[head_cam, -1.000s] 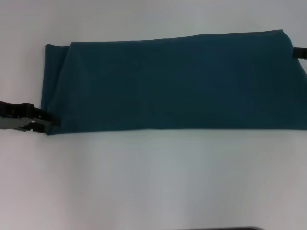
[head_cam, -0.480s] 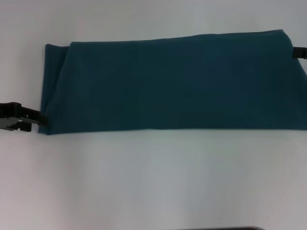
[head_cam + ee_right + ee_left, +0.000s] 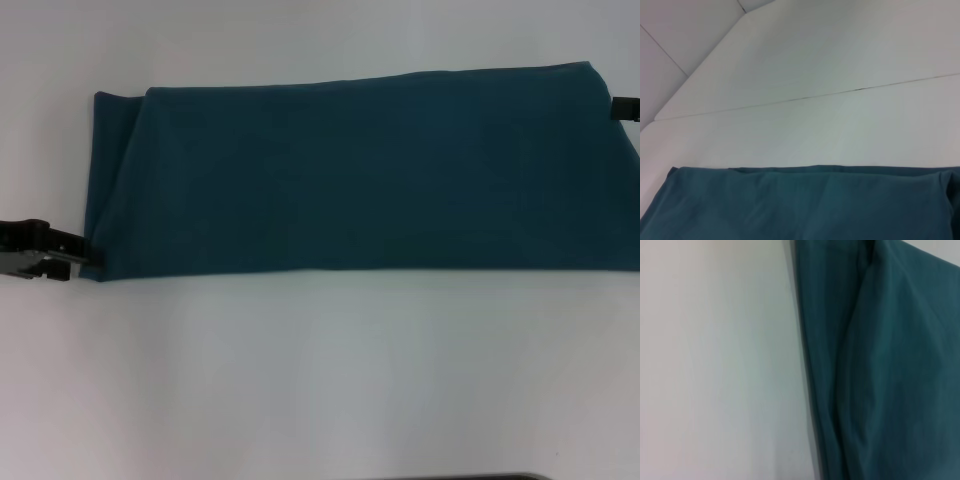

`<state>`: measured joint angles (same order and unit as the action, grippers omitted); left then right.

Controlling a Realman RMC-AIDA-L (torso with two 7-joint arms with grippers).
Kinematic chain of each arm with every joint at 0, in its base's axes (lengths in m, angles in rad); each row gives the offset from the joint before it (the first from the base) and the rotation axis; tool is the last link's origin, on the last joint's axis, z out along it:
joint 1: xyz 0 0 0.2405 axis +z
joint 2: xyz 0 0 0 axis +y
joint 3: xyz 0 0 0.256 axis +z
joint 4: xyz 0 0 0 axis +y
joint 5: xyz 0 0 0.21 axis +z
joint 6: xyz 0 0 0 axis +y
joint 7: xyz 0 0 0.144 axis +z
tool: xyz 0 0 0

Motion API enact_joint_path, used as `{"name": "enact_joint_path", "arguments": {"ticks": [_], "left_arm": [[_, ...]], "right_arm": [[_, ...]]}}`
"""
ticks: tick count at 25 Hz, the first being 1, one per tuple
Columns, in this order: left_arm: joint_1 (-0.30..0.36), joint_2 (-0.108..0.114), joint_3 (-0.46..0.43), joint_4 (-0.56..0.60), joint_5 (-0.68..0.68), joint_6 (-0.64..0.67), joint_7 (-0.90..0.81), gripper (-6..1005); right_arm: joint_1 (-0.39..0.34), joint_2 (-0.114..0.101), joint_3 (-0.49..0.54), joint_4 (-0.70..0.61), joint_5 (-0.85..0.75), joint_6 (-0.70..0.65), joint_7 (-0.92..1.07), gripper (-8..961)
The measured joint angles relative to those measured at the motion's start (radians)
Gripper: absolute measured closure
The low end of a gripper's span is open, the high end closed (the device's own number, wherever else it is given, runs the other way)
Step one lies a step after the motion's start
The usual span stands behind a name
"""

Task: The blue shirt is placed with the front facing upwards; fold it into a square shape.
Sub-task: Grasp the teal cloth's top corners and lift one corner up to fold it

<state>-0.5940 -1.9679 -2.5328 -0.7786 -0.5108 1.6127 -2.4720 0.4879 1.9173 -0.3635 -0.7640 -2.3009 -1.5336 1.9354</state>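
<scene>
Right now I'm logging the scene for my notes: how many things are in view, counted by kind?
Folded dark teal-blue cotton shirt: 1
Black robot grippers: 2, the left gripper at the shirt's near left corner, the right gripper at its far right edge
White table: 1
Total: 4

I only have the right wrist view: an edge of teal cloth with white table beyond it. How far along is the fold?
Observer: In the head view, the blue shirt lies as one long band across the table, plain side up, with no lettering showing.
Operator: Where is the left arm?
Observer: The left gripper is at the band's near left corner.
Operator: And the right?
Observer: Only a tip of the right gripper shows, at the band's far right corner.
</scene>
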Motion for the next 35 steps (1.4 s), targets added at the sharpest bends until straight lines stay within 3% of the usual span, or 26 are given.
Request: {"name": "enact_joint_path", "arguments": {"ticks": [14, 35], "left_arm": [[-0.005, 0.000, 0.006, 0.025, 0.002, -0.025, -0.010, 400], [-0.054, -0.025, 0.029, 0.028, 0.000, -0.038, -0.013, 401]], "right_arm": [[-0.005, -0.002, 0.000, 0.000, 0.000, -0.002, 0.002, 71], [-0.007, -0.004, 0.000, 0.000, 0.000, -0.008, 0.002, 69]]}}
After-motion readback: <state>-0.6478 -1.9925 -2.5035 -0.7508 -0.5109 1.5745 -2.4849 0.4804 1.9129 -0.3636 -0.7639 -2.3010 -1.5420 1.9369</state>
